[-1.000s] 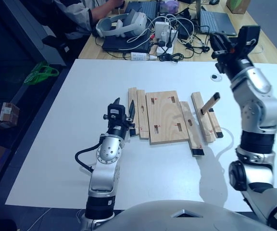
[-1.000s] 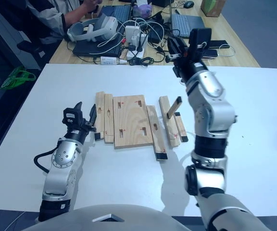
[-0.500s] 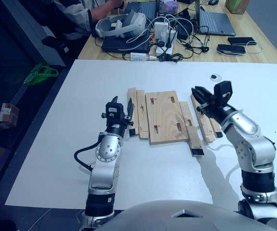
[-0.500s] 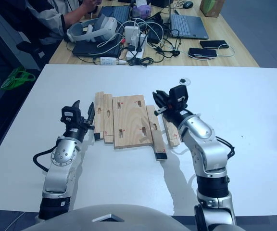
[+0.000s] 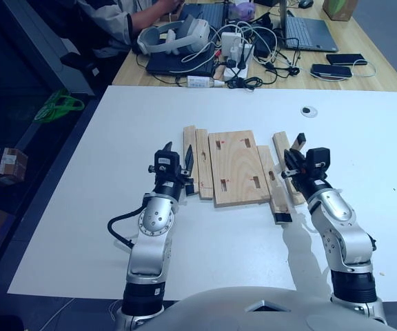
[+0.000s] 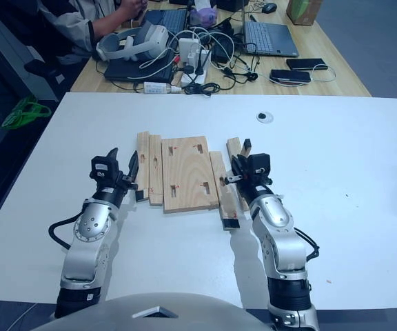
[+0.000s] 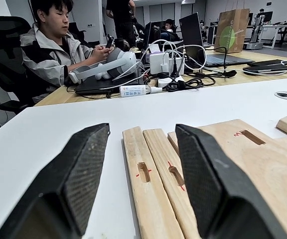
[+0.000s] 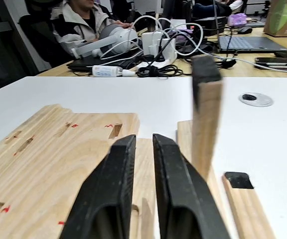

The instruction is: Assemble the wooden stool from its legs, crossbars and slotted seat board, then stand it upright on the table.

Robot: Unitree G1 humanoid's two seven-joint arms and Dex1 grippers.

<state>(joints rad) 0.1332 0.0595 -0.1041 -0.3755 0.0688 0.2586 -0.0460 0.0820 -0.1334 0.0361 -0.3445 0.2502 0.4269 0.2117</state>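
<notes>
White table (image 5: 219, 245) bears seat board (image 5: 238, 167) and wooden bars (image 5: 203, 158).

Right tool (image 5: 289, 170) came down from high at the far side and ended low over legs (image 5: 276, 192) right of seat board (image 5: 238, 167).

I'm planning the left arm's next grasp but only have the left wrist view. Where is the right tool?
Observer: The right tool is low over the strips lying right of the seat board. It is shut, holding nothing.
Operator: Is anything standing up over there?
Observer: Yes. One dark-tipped stick sticks up just beyond that tool, while the other pieces lie flat.
Operator: Which way round is the strip nearest the board?
Observer: Its black end points toward the robot, past the board's near edge.
</notes>
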